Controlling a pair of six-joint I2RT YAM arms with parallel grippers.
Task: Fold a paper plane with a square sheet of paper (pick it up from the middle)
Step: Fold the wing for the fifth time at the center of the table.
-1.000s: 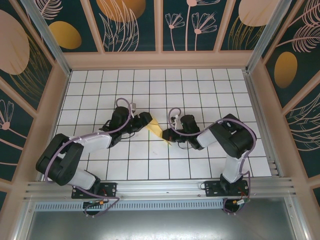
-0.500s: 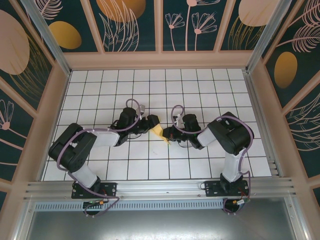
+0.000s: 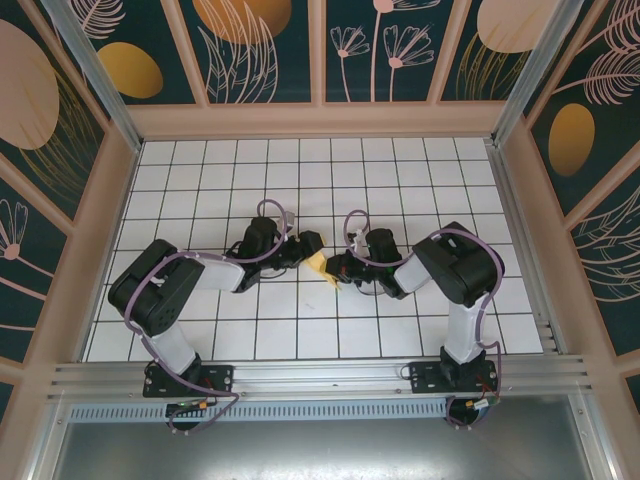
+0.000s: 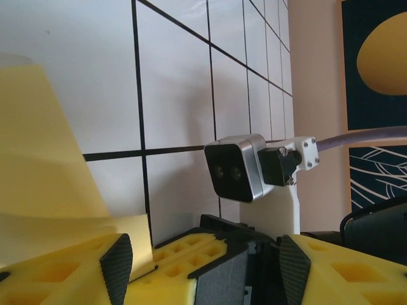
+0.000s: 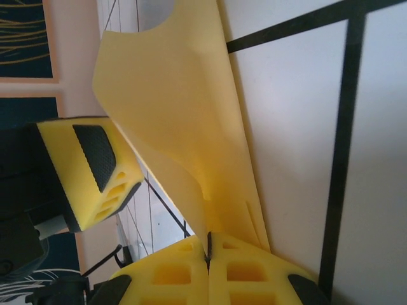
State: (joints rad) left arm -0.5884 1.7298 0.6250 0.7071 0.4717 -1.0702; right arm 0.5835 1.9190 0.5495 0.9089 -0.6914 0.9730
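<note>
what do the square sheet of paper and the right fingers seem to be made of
The square sheet of paper: thin matte pale-yellow paper, it seems; it curls and light glows through it. The right fingers: likely moulded yellow plastic or foam, matte, with square hollow cells; dark textured pads, perhaps rubber.

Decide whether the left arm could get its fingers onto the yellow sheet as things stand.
Probably yes. The left fingers stand open right beside the sheet, with nothing between them and it. The shut right fingers pinch its edge, so it looks steadied for a grip.
</note>
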